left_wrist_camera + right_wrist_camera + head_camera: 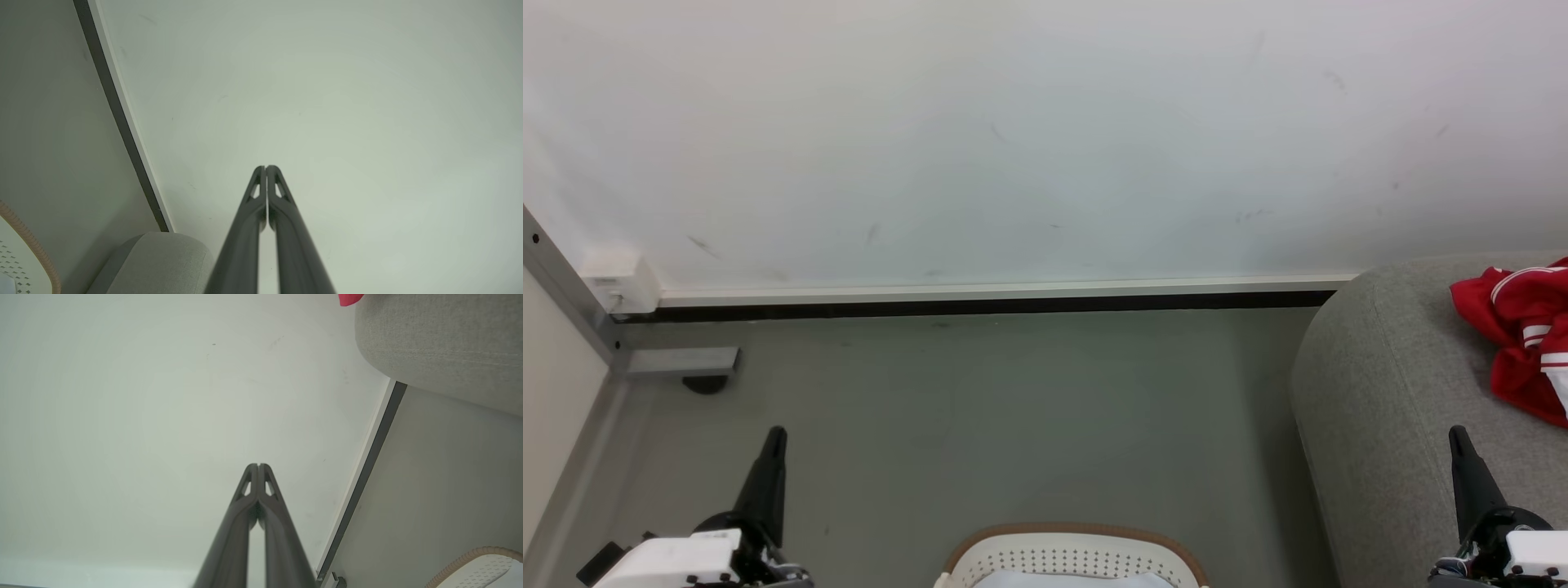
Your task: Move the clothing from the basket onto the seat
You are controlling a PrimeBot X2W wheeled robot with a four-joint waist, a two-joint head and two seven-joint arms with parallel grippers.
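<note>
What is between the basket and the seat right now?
Only bare grey floor separates the basket from the seat; the head view shows that stretch with nothing lying on it.

- Wall: off-white, faint scuffs; upper half of frame.
- Baseboard: cream strip over a black band, running across mid-frame.
- Floor: matt grey-green; lower half.
- Post: grey metal, slanting along the left edge, with a flat bracket on the floor.
- Box: small, white, at the baseboard's left end.
- Seat: light grey upholstery, rounded; right edge.
- Light: even, soft.
</note>
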